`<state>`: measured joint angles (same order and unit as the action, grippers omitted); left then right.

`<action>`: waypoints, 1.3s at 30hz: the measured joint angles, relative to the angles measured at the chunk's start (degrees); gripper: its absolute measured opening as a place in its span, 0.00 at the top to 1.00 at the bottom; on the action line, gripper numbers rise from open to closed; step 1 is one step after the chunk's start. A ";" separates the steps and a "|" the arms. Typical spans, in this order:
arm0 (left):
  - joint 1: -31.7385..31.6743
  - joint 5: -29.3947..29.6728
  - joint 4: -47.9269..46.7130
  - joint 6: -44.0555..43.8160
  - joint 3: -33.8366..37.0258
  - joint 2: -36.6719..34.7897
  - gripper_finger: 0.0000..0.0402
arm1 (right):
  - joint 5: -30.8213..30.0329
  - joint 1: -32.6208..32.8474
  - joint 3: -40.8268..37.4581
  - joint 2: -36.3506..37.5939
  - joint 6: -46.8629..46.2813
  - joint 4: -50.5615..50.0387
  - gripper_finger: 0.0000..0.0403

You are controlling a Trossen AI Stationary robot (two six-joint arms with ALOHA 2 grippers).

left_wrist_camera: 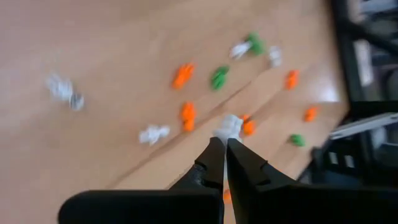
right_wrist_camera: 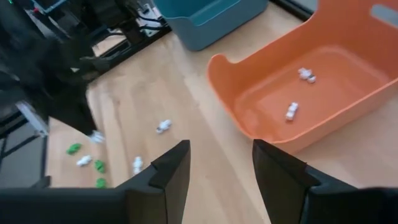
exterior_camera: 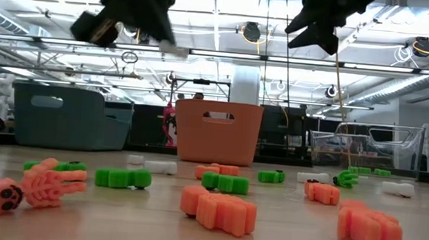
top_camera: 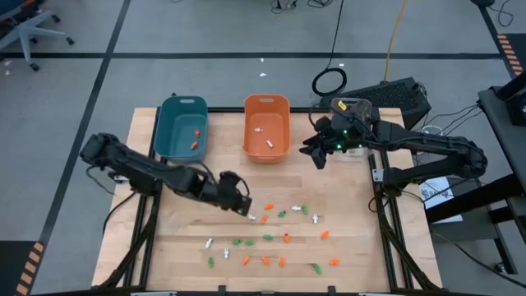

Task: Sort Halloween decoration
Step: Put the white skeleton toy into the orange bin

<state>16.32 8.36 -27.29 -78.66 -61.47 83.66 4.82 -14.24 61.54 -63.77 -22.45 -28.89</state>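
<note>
Several tiny orange, green and white Halloween decorations [top_camera: 271, 238] lie scattered on the wooden table's near half. My left gripper [top_camera: 248, 211] hangs above their left part, shut on a white decoration [left_wrist_camera: 229, 127]. A teal bin [top_camera: 182, 100] at the far left holds orange decorations. The orange bin [top_camera: 266, 99] beside it holds two white decorations [right_wrist_camera: 291, 111]. My right gripper [right_wrist_camera: 221, 155] stands open and holds nothing, raised just right of the orange bin. My left gripper pinches the white decoration's near end [left_wrist_camera: 226, 134] between its two fingertips. The fingers slant down from the table's left. The piece sticks out beyond the tips, lifted clear of the table.
A clear bin [exterior_camera: 364, 149] stands at the table's far right, under my right arm. Dark equipment and cables lie beyond the far edge. Bare wood lies between the bins and the scattered pieces.
</note>
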 joint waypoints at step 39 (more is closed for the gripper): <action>-20.42 -12.30 -7.22 43.03 -0.04 13.03 0.59 | -0.27 -5.57 0.00 0.00 -18.47 -2.05 0.61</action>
<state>-4.10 -3.94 -34.51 -35.64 -61.52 96.70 4.56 -19.81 61.54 -63.76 -40.92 -30.94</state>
